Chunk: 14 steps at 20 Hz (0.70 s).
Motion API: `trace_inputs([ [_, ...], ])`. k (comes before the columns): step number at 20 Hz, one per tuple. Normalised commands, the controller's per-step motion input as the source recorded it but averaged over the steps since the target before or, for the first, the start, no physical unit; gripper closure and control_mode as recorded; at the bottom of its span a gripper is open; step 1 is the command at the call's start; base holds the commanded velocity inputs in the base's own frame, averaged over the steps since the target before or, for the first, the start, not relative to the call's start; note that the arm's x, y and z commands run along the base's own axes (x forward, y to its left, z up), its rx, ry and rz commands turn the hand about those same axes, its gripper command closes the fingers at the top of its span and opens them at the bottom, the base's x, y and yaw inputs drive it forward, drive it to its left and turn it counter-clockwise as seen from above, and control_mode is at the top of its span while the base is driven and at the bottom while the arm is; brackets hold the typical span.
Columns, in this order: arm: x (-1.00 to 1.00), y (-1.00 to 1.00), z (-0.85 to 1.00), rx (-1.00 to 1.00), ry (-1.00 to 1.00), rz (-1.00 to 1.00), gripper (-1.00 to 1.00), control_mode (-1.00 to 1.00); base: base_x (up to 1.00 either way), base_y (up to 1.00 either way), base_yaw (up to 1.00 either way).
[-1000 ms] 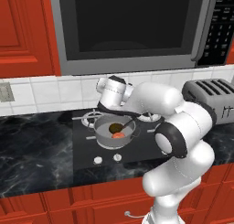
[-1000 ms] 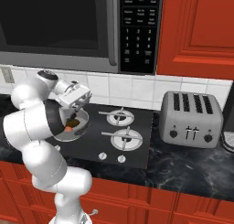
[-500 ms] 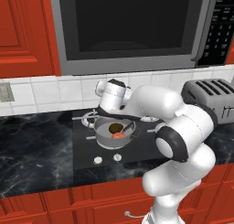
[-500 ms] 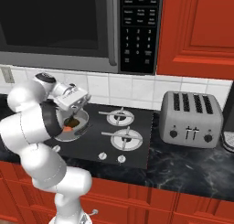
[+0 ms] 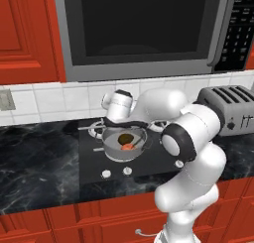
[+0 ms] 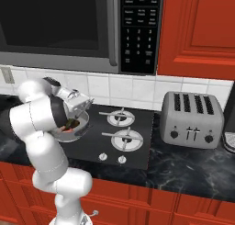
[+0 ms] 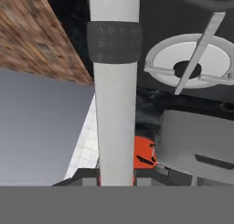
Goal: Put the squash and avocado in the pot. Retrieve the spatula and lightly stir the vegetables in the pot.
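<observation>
1. Your gripper (image 7: pixel 116 175) is clamped on the spatula (image 7: pixel 114 88): in the hand view the pale handle with its dark grip band runs straight up from between the fingertips.
2. In the left base view the wrist sits just above the back rim of the pot (image 5: pixel 110 152), with the spatula's thin shaft slanting down into the pot at its right side.
3. The pot is on the front-left burner of the cooktop (image 5: pixel 94 160), black marble counter (image 5: pixel 39 162) around it.
4. The squash (image 5: pixel 128 147) lies inside the pot, toward the front.
5. The avocado (image 5: pixel 125 138) is also in the pot, just behind the squash and close beside it; can't tell if they touch.
6. From the right base view you see the pot rim (image 6: pixel 78 134) past the forearm, with a sliver of the squash (image 6: pixel 67 130) showing.
7. The toaster (image 6: pixel 192 120) sits on the counter well right of the burners, microwave (image 6: pixel 69 26) overhead.
</observation>
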Motion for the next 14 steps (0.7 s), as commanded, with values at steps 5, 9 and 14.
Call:
trace_inputs([
  [5, 0.47, 0.29, -0.16, 0.00, 0.05, 0.00, 1.00, -1.00, 0.00, 0.00, 0.00],
  [9, 0.41, 0.17, -0.21, -0.01, 0.04, 0.00, 1.00, -1.00, 0.00, 0.00, 0.00],
  [14, 0.40, 0.08, -0.10, -0.01, 0.00, 0.00, 1.00, -1.00, 0.00, 0.00, 0.00],
])
